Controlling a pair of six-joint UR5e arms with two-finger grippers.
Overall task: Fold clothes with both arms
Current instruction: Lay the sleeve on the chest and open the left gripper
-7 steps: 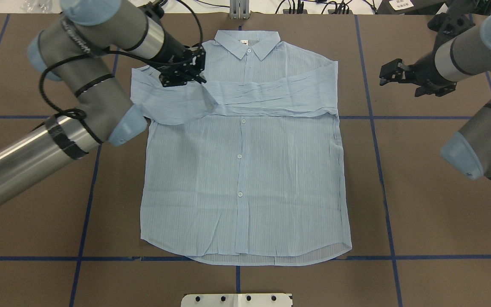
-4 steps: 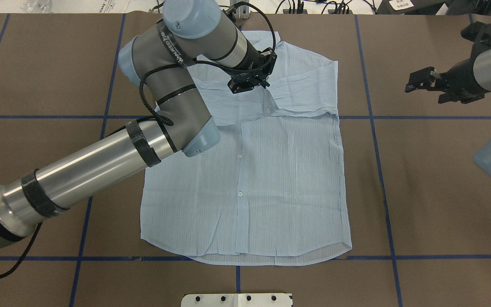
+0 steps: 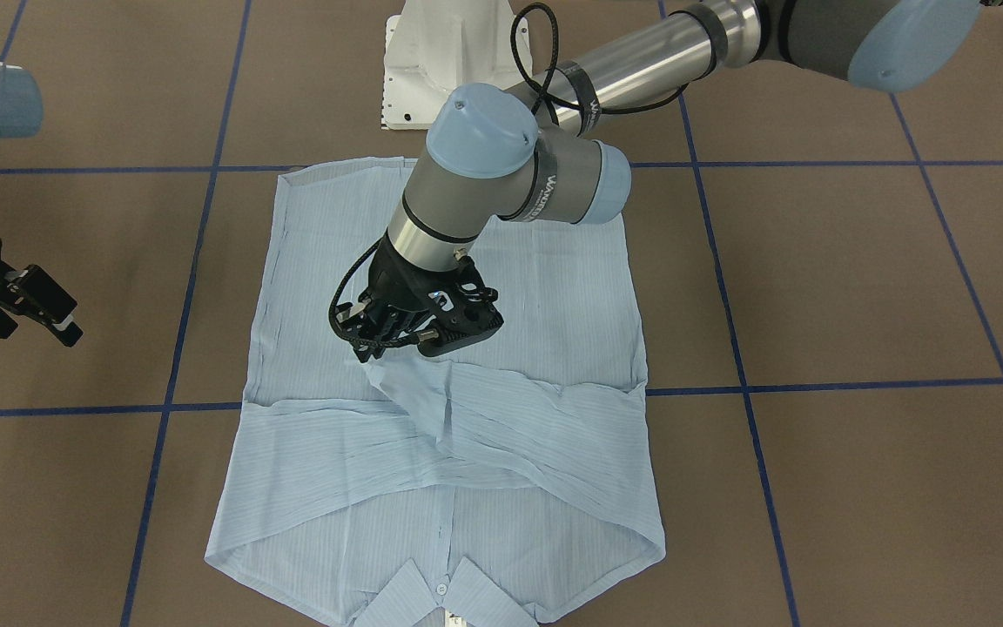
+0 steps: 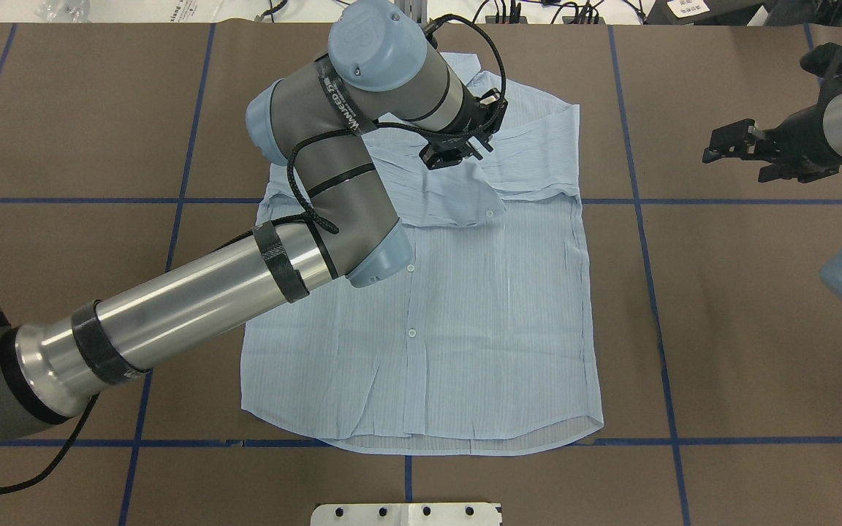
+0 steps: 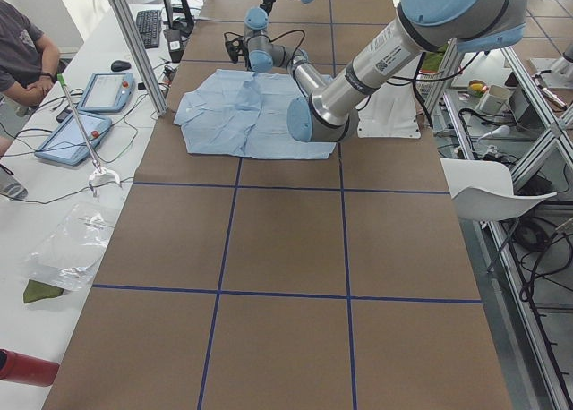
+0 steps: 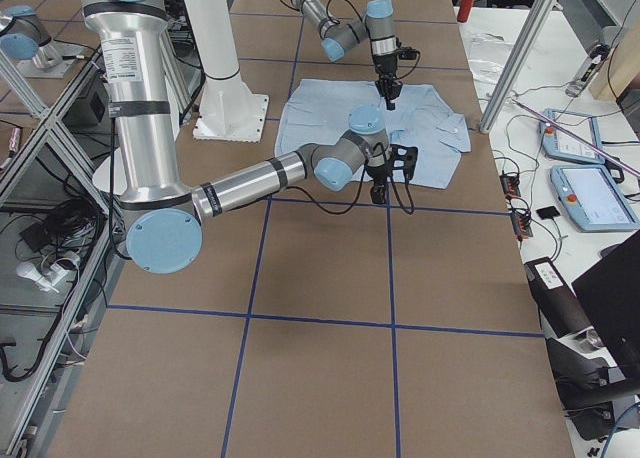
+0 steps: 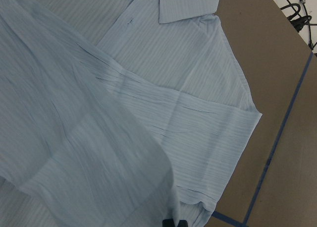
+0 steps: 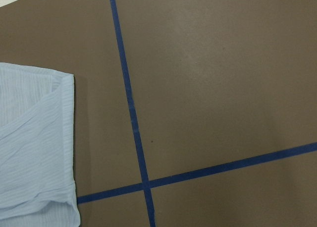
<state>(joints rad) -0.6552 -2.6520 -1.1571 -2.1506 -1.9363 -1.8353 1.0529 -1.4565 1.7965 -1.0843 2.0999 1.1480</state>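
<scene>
One sleeve pinched in left gripper: lay it flat, unwrinkled, across shirt at upper centre; right gripper spread, empty.

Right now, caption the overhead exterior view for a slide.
Left claw holds a sleeve raised over the pale-blue button-up shirt; right claw hovers off the cloth.

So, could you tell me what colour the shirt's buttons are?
The shirt has white buttons; clearest overhead.
</scene>
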